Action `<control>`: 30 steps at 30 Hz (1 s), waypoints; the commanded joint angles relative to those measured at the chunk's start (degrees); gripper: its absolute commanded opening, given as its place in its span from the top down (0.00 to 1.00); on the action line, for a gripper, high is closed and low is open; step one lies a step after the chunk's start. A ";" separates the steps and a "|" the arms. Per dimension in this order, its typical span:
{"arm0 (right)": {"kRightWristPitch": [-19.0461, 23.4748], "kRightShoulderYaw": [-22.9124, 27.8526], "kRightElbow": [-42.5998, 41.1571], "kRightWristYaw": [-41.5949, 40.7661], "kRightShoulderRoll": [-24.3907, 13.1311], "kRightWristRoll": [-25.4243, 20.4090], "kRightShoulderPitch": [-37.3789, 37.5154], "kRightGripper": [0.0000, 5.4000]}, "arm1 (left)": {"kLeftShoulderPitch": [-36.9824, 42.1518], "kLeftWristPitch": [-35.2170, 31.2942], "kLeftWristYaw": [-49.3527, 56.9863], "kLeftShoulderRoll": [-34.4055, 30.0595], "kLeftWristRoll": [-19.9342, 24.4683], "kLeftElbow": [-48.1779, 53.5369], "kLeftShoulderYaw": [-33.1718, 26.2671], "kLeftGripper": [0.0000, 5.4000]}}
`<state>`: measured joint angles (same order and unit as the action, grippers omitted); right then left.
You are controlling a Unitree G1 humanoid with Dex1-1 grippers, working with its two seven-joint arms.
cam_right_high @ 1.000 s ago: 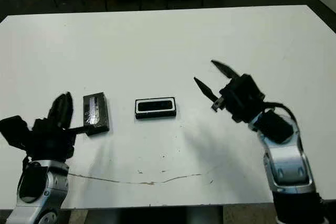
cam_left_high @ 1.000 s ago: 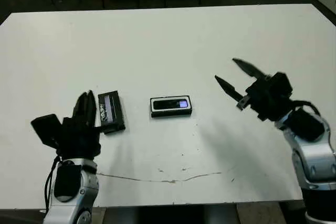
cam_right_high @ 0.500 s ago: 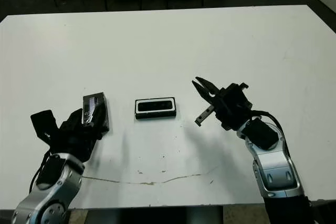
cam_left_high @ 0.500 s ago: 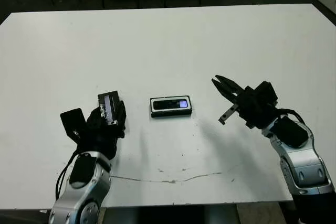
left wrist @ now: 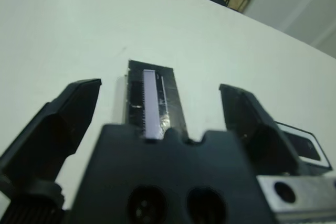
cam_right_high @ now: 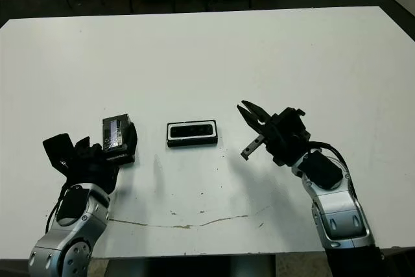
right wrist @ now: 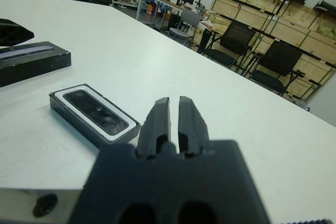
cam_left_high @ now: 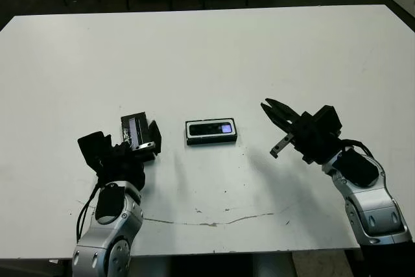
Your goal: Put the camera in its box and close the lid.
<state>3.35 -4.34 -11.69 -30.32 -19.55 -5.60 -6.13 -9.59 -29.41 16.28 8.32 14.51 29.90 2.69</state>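
The camera [cam_left_high: 210,129], slim and black with a bluish screen, lies inside the white-lined box [cam_left_high: 190,132] at the table's middle; the right wrist view shows the camera [right wrist: 97,115] in the box [right wrist: 62,99] too. To its left lies the lid [cam_left_high: 133,128], black with a pale label. My left gripper [left wrist: 157,87] is open, one finger [left wrist: 79,103] on each side of the lid [left wrist: 152,95], without pressing it. My right gripper [right wrist: 171,100] is shut on nothing. It hovers to the right of the box, pointing past its far side.
A thin cracked line [cam_left_high: 214,222] runs across the white table [cam_left_high: 207,50] near its front edge. Beyond the far edge stand chairs [right wrist: 273,61] and wooden crates [right wrist: 310,38].
My left gripper has come forward and opened around the lid. My right arm has dropped and moved left towards the box, and its fingers have shut.
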 commanded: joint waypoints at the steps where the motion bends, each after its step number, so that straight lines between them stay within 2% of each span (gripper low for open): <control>1: 0.48 0.05 0.96 0.26 0.17 -0.51 1.07 1.00 | 0.12 0.54 0.39 2.71 -0.12 -1.45 0.35 0.00; 7: -1.28 0.07 1.98 0.04 0.11 -0.66 1.11 1.00 | 0.39 -0.17 -0.70 1.62 1.30 -2.18 0.19 0.00; 15: -0.85 -0.15 1.69 0.31 0.11 -0.55 1.28 1.00 | 1.09 -1.71 -2.70 0.79 2.91 -3.22 -0.83 0.00; 30: -0.13 -1.11 0.49 1.23 -0.72 1.41 1.71 1.00 | 2.70 -3.02 -3.83 -0.12 1.12 -6.07 -2.04 0.00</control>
<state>2.09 -5.36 -11.08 -29.31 -19.65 -4.82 -5.30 -6.98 -31.26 12.34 8.14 16.05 25.17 1.13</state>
